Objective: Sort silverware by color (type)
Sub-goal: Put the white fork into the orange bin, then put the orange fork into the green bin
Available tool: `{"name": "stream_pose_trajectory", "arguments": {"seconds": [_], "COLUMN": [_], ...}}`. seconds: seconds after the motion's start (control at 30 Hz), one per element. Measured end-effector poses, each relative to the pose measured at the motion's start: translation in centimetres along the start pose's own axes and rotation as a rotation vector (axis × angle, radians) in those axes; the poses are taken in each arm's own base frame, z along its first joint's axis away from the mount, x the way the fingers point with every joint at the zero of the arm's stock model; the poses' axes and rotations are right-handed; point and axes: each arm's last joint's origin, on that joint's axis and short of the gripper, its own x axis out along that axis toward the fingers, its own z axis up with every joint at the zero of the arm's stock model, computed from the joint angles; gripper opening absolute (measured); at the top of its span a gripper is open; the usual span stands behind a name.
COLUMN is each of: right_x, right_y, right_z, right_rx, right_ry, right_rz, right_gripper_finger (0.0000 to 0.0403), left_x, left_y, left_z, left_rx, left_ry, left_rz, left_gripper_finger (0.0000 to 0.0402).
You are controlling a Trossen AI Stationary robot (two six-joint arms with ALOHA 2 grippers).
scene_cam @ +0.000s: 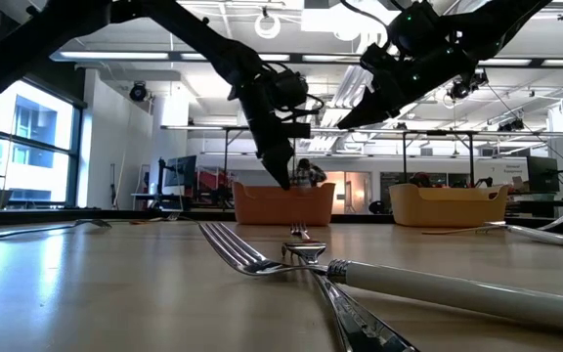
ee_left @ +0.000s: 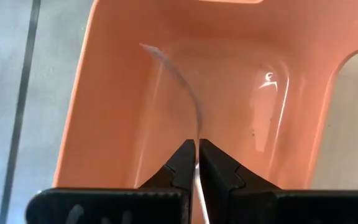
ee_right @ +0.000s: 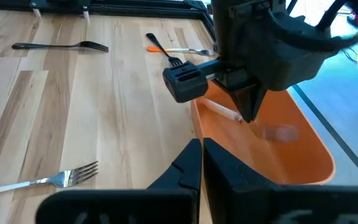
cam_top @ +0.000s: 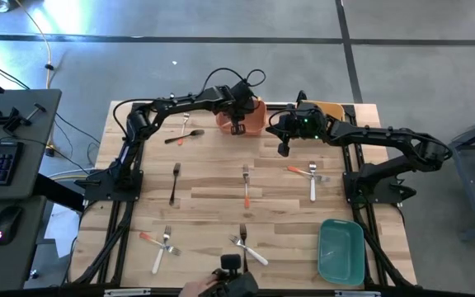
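My left gripper hangs over the orange bin at the table's far middle, its fingers nearly together on a thin fork that reaches down into the bin. Seen from the right wrist, the fork slants off the fingertips inside the bin. My right gripper is shut on nothing and hovers above the wood just right of that bin. More forks lie flat on the table: a black one, an orange one and a white one. My left gripper pinches a thin silvery stretch of the fork between its two fingertips. The fingers come from above, slanting down into the orange bin. The fork curves away below them toward the bin's floor; which end is held, and whether the far end touches the bin, I cannot tell.
A yellow bin stands at the far right next to the orange one, and a green bin sits at the near right. Crossed forks lie near left, near middle and far left. A person's hand shows at the near edge.
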Motion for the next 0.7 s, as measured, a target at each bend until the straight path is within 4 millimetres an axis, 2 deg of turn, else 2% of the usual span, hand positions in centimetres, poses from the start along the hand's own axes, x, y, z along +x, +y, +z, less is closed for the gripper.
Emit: {"name": "stream_pose_trajectory", "arguments": {"seconds": [0.33, 0.5, 0.7], "right_x": [0.0, 0.0, 0.9], "right_y": [0.0, 0.0, -0.1], "right_z": [0.0, 0.0, -0.2], "right_rx": [0.0, 0.0, 0.0], "right_ry": [0.0, 0.0, -0.017], "right_rz": [0.0, 0.0, -0.005], "right_gripper_finger": [0.0, 0.0, 0.0], "left_x": [-1.3, -3.3, -4.4], "left_y": [0.7, 1.0, -0.6], "left_z": [0.3, 0.3, -2.4], "left_rx": [-0.022, -0.061, -0.079], "left_ry": [-0.048, -0.148, -0.312], "left_rz": [0.012, 0.025, 0.063], "left_gripper_finger": [0.0001, 0.0001, 0.0]}}
